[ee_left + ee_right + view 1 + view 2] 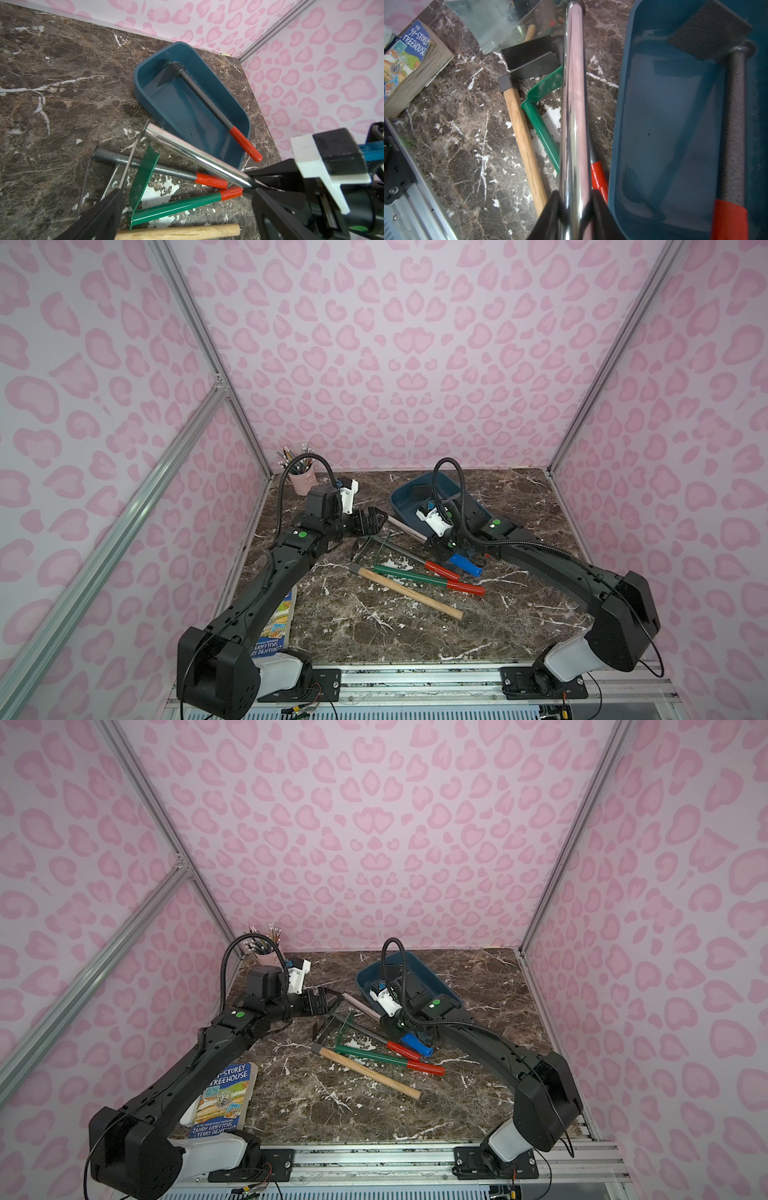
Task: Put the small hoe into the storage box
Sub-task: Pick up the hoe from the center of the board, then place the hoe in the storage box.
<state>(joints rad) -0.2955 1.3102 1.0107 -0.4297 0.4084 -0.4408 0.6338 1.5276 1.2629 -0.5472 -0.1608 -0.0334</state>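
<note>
Left front corner of the worktop (pixel 519 506): one book (pixel 226 1098). Left rear corner: one pencil cup (pixel 302 481), its pencils too crowded to count. The left gripper (pixel 372 523) is empty with its jaws spread wide, just beside the blade end of one blue-handled chrome-shafted tool (pixel 193 153).

Centre: three tools lie in an overlapping heap. They are one wooden-handled tool, one green-shafted tool (pixel 182 204) and one second hoe (pixel 174 170) with a grey shaft and red grip. The chrome shaft crosses above them.

Right of centre, toward the rear edge: one storage box (pixel 140 91). The small hoe (pixel 205 99) lies inside it with its blade at the far end. Its shaft runs along one long wall, and its red grip appears to lean on the near end wall.

The right gripper (pixel 576 199) is pinched on the chrome shaft near the handle, just beside the box.

Assessment: one grey hoe is already stowed, so the task appears met for that item, and a look-alike remains outside. The step in hand concerns the chrome tool, not a hoe. If the second hoe is wanted, the next move calls for setting the chrome tool aside. The hoe's shaft must then be gripped without dragging the green tool that crosses it.
</note>
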